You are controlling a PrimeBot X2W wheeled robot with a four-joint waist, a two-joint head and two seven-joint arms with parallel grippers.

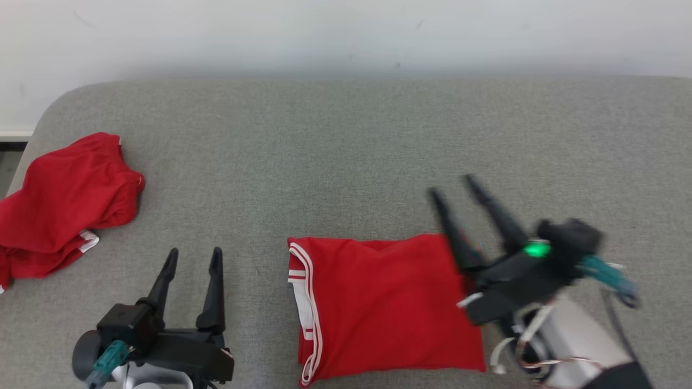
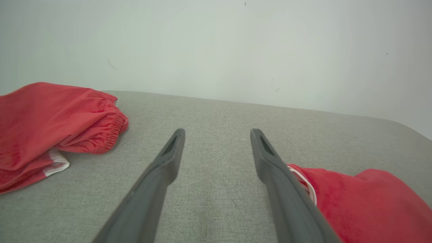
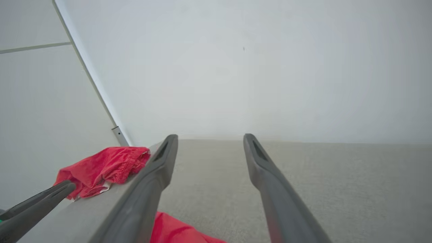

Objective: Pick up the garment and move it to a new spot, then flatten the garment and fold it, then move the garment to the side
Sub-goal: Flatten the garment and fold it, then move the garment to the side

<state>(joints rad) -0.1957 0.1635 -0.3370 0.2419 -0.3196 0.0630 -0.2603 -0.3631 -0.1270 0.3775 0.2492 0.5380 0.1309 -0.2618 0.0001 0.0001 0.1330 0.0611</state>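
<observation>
operator: right gripper (image 1: 453, 188), what state?

manual: you will find its two fingers spread wide with nothing between them. it stands over the 3 o'clock edge of the folded garment (image 1: 378, 302), pointing toward 11 o'clock across the grey padded surface (image 1: 346, 140). in the right wrist view the gap shows bare padding, with a red corner low beside one finger. treat this as a gripper clear of the cloth, not a grip.

operator: and the left gripper (image 1: 194, 252)?

manual: likewise spread and empty. it sits at the garment's 9 o'clock side, near the white-trimmed edge (image 1: 309, 302) but apart from it, pointing to 12 o'clock. that placement keeps it off the fold while leaving that edge within easy reach.

operator: where does the garment lie, and why there?

manual: it lies flat as a compact rectangle at 6 o'clock of the surface in the head view, directly between your two grippers. the fold looks complete, so the step left is probably the move to the side. a second red garment (image 1: 65, 210) lies bunched at 9 o'clock, well apart, and that end may serve as the set-aside area. when you lift, take all layers at both short edges. a partial pinch could let the fold fall open.
</observation>
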